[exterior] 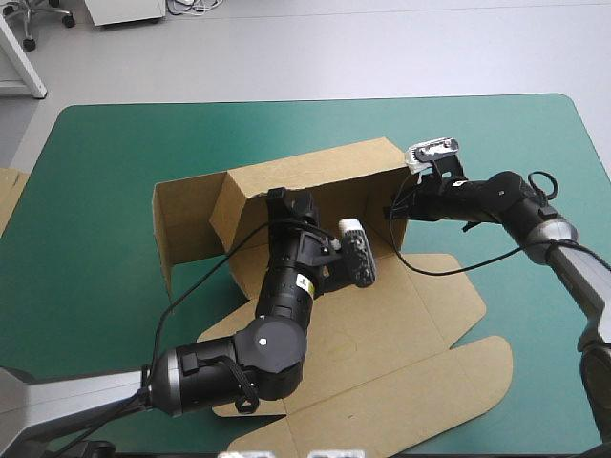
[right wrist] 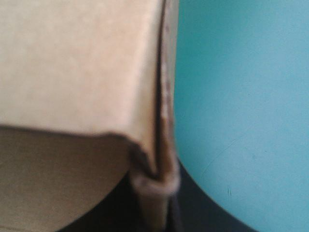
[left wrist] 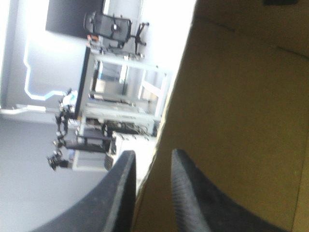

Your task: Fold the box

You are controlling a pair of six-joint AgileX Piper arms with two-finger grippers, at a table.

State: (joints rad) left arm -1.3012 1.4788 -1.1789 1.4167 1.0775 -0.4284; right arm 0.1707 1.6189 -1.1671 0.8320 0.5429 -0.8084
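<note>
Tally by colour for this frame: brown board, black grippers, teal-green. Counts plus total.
Brown board: 2, the box and an edge of more board at the table's left edge
Black grippers: 2, the left gripper and the right gripper, only the right one shut on the box
Teal-green: 1, the cover
Total: 5

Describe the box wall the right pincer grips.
On the teal-green table cover lies a cut brown board box, its near part flat. The wall stands upright at the box's right end, the black-fingered right pincer clamping it. It is a short end panel.
</note>
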